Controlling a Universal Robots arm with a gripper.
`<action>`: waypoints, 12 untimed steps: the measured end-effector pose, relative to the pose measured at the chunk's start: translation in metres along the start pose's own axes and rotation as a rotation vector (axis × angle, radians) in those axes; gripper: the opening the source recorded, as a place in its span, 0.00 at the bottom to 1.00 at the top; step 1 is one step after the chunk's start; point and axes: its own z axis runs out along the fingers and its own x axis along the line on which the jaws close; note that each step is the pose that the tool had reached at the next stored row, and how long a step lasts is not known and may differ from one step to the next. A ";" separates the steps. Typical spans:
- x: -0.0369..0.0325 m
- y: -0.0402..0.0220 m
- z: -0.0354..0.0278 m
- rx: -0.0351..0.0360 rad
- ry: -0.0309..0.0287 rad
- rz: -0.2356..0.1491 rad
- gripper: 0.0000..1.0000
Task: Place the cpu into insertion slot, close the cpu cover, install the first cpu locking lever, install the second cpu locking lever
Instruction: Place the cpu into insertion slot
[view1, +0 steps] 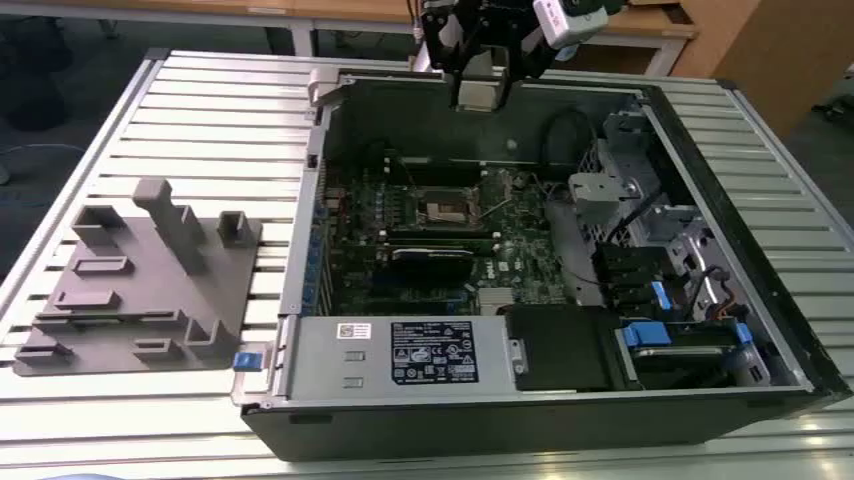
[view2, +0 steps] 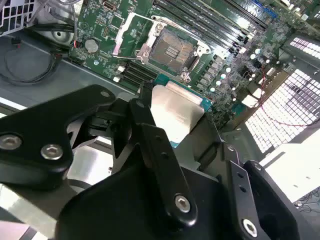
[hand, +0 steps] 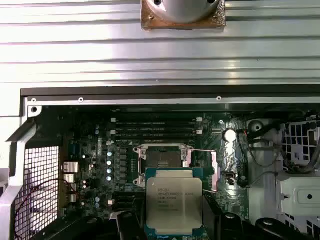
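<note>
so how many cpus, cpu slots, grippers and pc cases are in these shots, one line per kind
cpu: 1
insertion slot: 1
gripper: 1
case: 1
total: 4

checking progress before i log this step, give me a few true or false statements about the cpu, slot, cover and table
1. The cpu is seated in the insertion slot. False: the gripper holds it by its edges, off the board and clear of the slot.
2. The insertion slot is empty, with its dark centre exposed. True.
3. The cpu cover is shut over the slot. False: it stands swung open at the slot's side, towards the round coin battery.
4. A grey fixture plate lies on the table outside the computer case, on the exterior view's left. True.
5. In the exterior view the gripper is low inside the case, touching the board. False: it is up near the case's far wall.
</note>
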 end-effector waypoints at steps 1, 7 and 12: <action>0.0000 0.0000 0.0000 0.0000 0.0000 0.000 0.54; 0.0000 0.0000 0.0002 0.0001 0.0000 0.000 0.54; -0.0001 -0.0002 0.0019 0.0000 -0.0005 0.000 0.54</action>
